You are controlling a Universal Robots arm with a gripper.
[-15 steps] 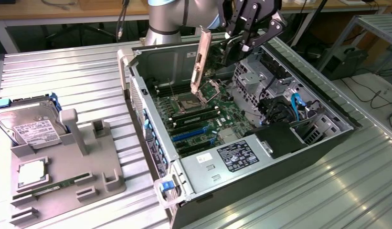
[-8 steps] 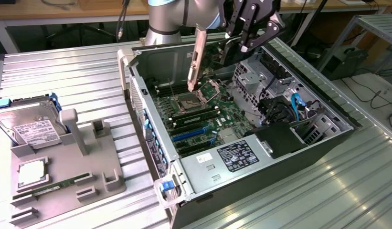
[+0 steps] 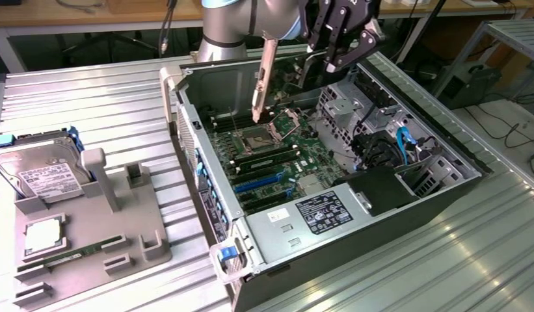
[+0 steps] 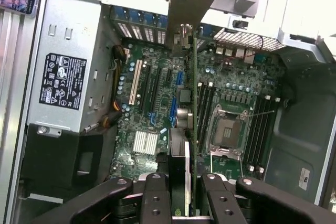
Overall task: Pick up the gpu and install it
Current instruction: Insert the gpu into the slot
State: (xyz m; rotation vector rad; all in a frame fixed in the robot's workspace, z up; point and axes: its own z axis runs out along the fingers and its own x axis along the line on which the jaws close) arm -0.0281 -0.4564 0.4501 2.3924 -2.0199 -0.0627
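1. Exterior view: the end effector (image 3: 343, 40) is clamped on the gpu (image 3: 265, 78) and holds it up over the open computer case (image 3: 440, 188).
2. The gpu hangs on its edge, above the green board (image 3: 276, 162) inside the case.
3. A hard drive (image 3: 43, 170) sits in a gray holder (image 3: 119, 240) on the tabletop (image 3: 93, 104), well apart from the case.

Arm (image 3: 236, 23): rounded silver-grey tubular segments with a light blue cap at the joint. Gripper (image 4: 181, 198): black linkage construction; two flat black fingers (image 4: 156, 198) are fitted with small round screws along their faces.
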